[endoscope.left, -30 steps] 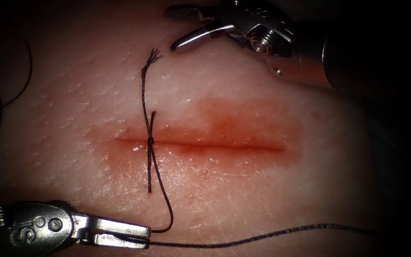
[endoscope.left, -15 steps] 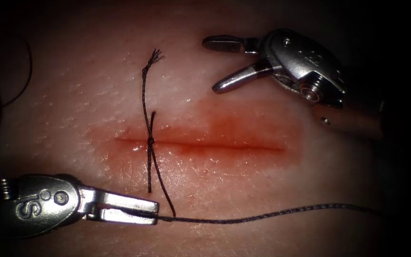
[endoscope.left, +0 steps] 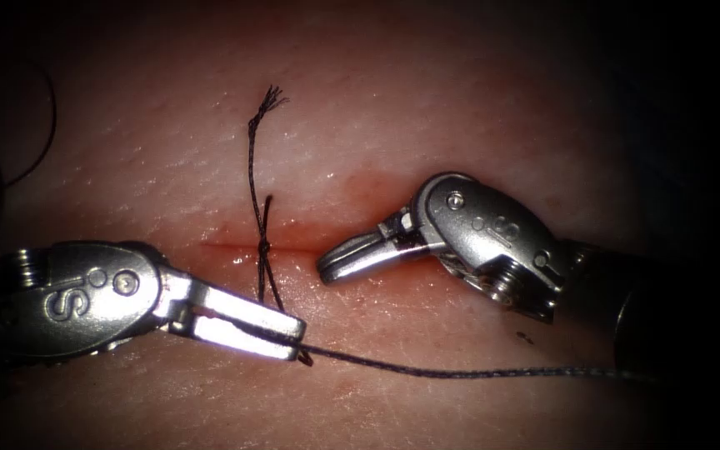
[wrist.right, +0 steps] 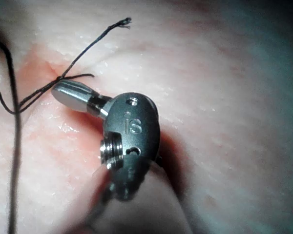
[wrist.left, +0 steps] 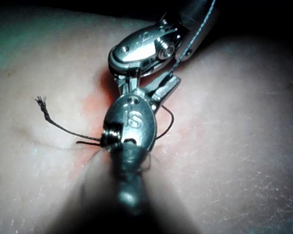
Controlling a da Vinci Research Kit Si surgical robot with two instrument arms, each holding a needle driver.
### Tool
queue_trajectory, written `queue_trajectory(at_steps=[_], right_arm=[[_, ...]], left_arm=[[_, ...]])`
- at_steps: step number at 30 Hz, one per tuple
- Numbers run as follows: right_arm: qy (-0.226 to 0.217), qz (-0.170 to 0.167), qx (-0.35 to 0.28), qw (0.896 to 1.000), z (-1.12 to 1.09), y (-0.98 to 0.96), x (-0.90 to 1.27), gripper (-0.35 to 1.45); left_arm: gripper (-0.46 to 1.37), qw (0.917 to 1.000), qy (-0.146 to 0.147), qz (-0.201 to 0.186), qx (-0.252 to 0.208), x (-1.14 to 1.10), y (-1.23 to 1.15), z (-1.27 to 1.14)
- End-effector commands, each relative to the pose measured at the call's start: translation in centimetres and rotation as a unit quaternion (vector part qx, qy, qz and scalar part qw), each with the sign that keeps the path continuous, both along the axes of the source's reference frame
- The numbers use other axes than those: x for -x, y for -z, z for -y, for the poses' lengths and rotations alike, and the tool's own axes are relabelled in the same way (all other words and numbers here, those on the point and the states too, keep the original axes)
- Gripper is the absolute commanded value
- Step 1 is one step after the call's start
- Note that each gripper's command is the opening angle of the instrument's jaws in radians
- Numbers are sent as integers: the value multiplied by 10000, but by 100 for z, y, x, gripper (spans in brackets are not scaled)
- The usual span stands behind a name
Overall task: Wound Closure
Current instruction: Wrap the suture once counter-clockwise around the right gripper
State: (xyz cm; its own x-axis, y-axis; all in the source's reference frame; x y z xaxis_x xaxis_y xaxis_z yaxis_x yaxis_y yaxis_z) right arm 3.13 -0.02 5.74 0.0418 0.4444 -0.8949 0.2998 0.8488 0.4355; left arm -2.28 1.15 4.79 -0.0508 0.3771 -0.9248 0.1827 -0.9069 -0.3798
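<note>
**Left tool gripping thread below the knot, right tool down over the cut**

The left arm's silver steel needle driver is lying at the near edge of the cut, its jaws closed on the dark braided thread. The thread is running away from its tips toward the right, across the pale pink pork tissue. Just above those tips the tied dark knot is sitting on the thin red horizontal cut, and beyond the knot a frayed dark cut end of thread is lying on the far side of the tissue.

The right arm's silver steel needle driver is resting over the cut, right of the knot and near the left tool's tips. Its jaws are looking closed or nearly so, with nothing between them. Pale red fluid is staining the tissue around it.

No containers here. The needle's place cannot be told.

Against half a second ago: the right tool has come down from the far side onto the cut and its jaws have narrowed from wide open. The left tool has shifted up and right with the thread, bringing its tips nearer the knot.
</note>
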Motion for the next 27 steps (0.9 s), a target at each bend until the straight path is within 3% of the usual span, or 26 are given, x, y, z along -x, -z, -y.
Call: queue_trajectory(at_steps=[1, 7, 15, 22, 27], right_arm=[[-61, 3, 5, 10000, 1, -1, -3, -35], [-184, -49, 35, 9998, 8, -10, -25, -35], [14, -238, 51, 9997, 23, -19, -61, -35], [130, -612, -52, 9980, 22, -9, -77, -35], [143, -871, -132, 9960, 22, 1, -80, -35]], left_arm=[[-35, 10000, -71, 50, 35, 0, -2, -2], [-35, 9988, -177, 360, 266, 7, -11, -25], [-35, 9957, -324, 633, 594, 12, -32, -51], [-35, 9917, -393, 795, 927, 3, -51, -69], [-35, 9903, -353, 749, 1114, -11, -80, -83]])
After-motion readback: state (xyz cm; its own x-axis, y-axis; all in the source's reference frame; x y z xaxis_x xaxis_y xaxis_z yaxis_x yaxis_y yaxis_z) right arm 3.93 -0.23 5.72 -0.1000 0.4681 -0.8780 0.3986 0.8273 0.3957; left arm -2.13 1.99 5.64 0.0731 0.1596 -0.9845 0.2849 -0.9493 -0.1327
